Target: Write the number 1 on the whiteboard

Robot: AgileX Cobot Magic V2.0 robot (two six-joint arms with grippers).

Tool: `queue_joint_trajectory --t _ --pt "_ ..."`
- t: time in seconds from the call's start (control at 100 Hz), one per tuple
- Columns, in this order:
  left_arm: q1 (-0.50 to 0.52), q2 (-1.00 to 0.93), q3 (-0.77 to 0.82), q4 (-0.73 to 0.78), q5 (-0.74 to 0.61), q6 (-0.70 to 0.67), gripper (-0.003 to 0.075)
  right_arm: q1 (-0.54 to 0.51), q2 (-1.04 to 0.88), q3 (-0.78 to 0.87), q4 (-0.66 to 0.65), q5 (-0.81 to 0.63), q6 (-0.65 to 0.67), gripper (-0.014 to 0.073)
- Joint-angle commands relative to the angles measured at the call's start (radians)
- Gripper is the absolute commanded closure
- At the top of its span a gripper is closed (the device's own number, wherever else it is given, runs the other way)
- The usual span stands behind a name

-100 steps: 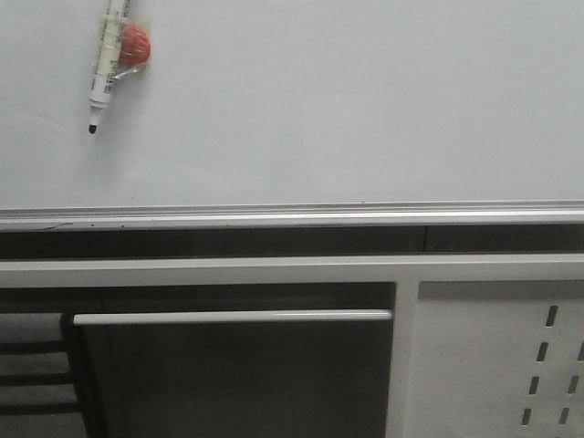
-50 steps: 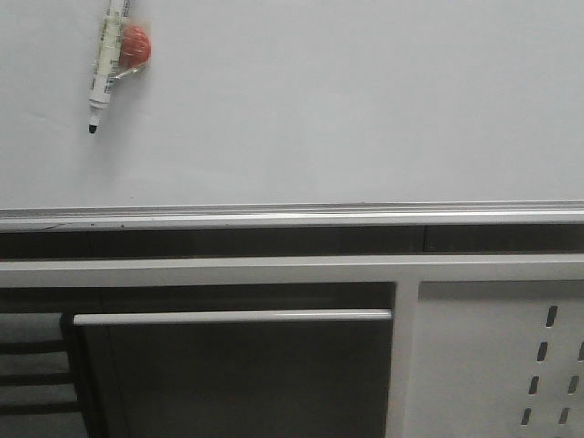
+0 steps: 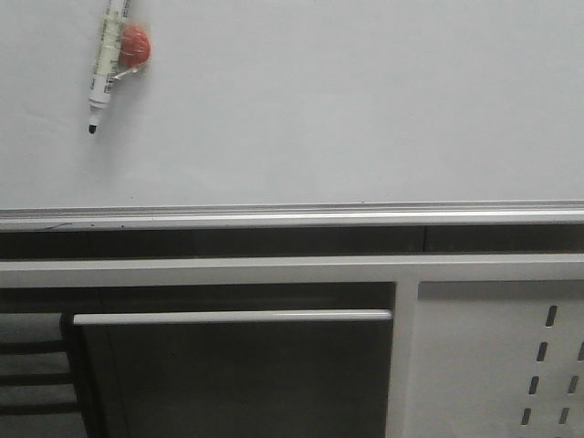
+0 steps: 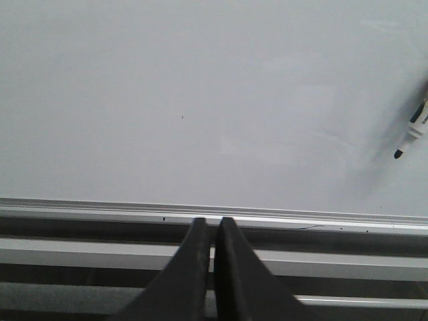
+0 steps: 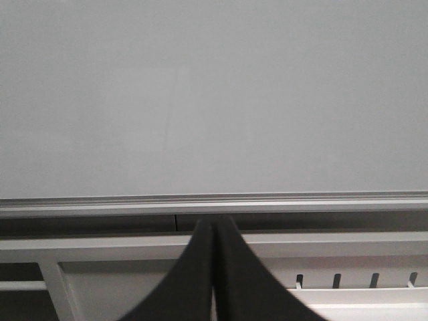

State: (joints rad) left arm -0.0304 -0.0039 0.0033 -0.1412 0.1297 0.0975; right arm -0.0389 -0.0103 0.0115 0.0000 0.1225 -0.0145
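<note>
The whiteboard (image 3: 347, 100) is plain white and glossy, with a silver edge rail (image 3: 292, 216) along its near side. No number 1 stroke shows on it. A white marker pen with a black tip (image 3: 106, 57) lies on the board at the far left, taped to a small red ball (image 3: 135, 46). The pen's tip also shows in the left wrist view (image 4: 409, 137). My left gripper (image 4: 209, 221) is shut and empty, short of the rail. My right gripper (image 5: 213, 219) is shut and empty, also short of the rail. Neither gripper shows in the front view.
Below the board's rail stands a white cabinet frame with a long bar handle (image 3: 233, 317). A white perforated panel (image 3: 511, 365) is at the lower right. Dark slats (image 3: 32, 374) show at the lower left.
</note>
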Motion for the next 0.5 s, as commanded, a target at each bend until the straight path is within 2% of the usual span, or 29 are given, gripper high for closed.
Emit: queue_joint_trajectory --t 0.0,0.16,0.41,0.49 --pt "0.000 -0.021 0.041 -0.036 -0.099 -0.011 0.0741 0.000 -0.016 0.026 0.059 -0.083 -0.003 0.0659" --pt "0.000 -0.021 0.041 -0.155 -0.103 -0.011 0.0741 0.000 -0.016 0.026 0.305 -0.088 -0.003 0.0659" --pt "0.000 -0.021 0.037 -0.507 -0.121 -0.011 0.0741 0.000 -0.016 0.024 0.675 -0.089 -0.003 0.0658" --pt "0.000 -0.021 0.027 -0.607 -0.123 -0.011 0.0741 0.000 -0.016 0.006 0.708 -0.049 -0.003 0.0658"
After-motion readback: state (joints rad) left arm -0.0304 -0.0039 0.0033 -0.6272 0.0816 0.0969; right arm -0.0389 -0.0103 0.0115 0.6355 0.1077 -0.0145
